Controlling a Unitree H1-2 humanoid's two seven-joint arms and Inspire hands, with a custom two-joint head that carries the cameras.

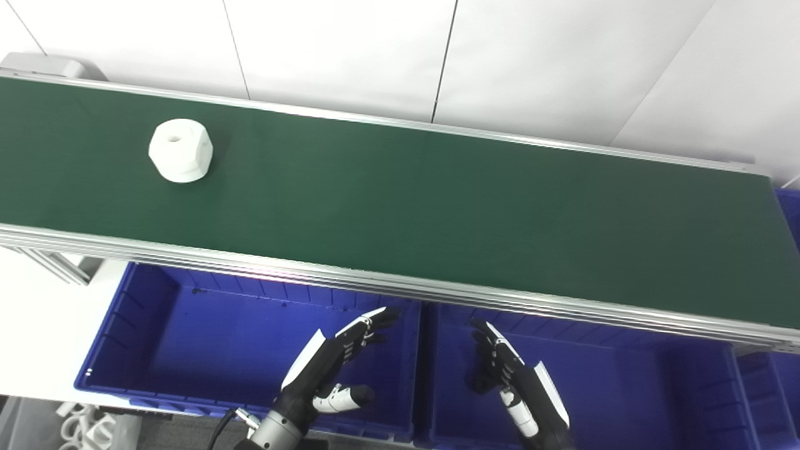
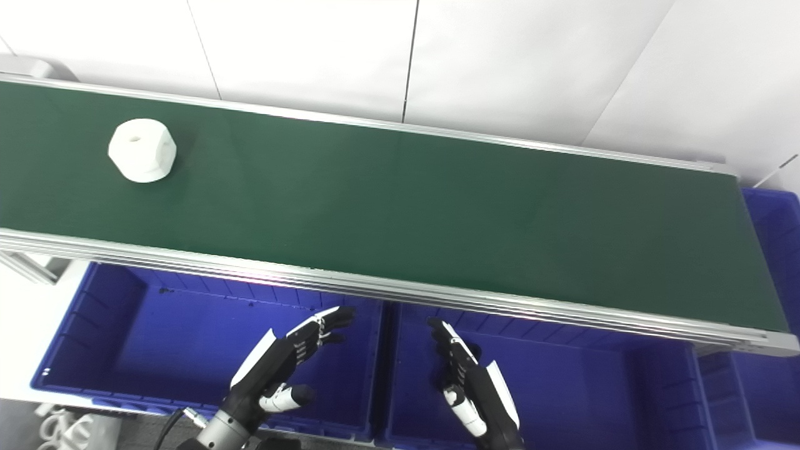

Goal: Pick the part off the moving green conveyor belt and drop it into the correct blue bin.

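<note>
A white faceted part with a hole in its top [image 1: 181, 150] lies on the green conveyor belt [image 1: 437, 200] at its far left. It also shows in the right eye view [image 2: 142, 150]. My left hand [image 1: 334, 365] is open and empty, hovering over the left blue bin [image 1: 187, 325]. My right hand [image 1: 512, 378] is open and empty over the middle blue bin [image 1: 625, 375]. Both hands are below the belt's near rail, far from the part.
The belt has aluminium rails along both sides [image 1: 400, 289]. A third blue bin [image 1: 789, 212] sits at the belt's right end. A white wall stands behind the belt. White parts lie at the bottom left corner [image 1: 75, 425].
</note>
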